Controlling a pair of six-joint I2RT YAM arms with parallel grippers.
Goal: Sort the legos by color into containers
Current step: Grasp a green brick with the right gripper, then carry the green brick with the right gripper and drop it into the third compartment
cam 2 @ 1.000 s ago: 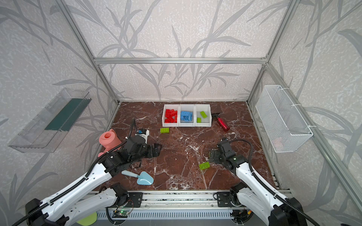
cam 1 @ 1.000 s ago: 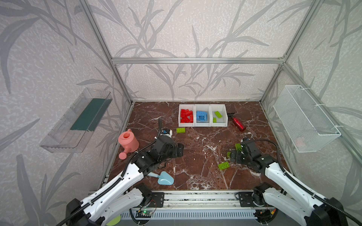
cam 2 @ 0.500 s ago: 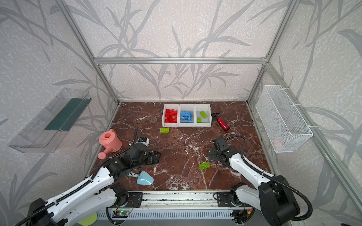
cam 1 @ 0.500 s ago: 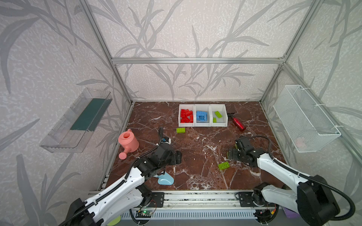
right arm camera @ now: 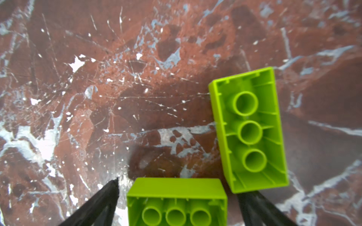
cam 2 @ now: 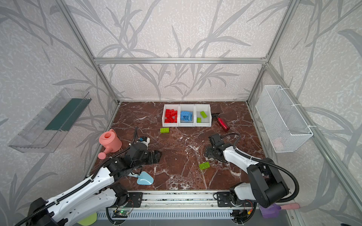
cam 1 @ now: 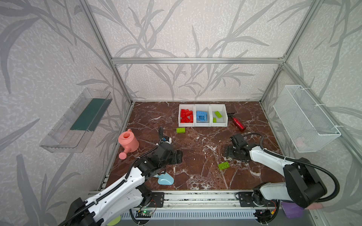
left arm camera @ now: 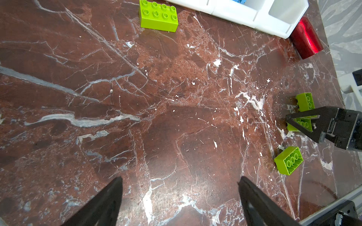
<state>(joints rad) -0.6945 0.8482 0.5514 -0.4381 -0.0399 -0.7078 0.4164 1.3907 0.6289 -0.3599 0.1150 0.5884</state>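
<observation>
The containers [cam 1: 203,125] stand at the back, three white bins holding red, blue and green legos in turn. One loose green lego [cam 1: 180,130] lies in front of them, another [cam 1: 223,165] nearer the front. My right gripper [cam 1: 227,154] is low over the table and open. In the right wrist view a green lego [right arm camera: 177,201] lies underside-up between its fingers with a gap on each side, and a second green lego [right arm camera: 248,129] lies just beyond. My left gripper [left arm camera: 180,179] is open over bare marble, with nothing between its fingers.
A red bottle [cam 1: 239,123] lies right of the bins. A pink watering can [cam 1: 128,141] and a light blue scoop [cam 1: 166,180] sit near the left arm. A wire basket [cam 1: 305,117] hangs on the right wall, a clear tray [cam 1: 78,119] on the left wall.
My right gripper has shifted left and now covers the green legos that showed beside it in the top views. My left arm has drawn back slightly toward the front.
</observation>
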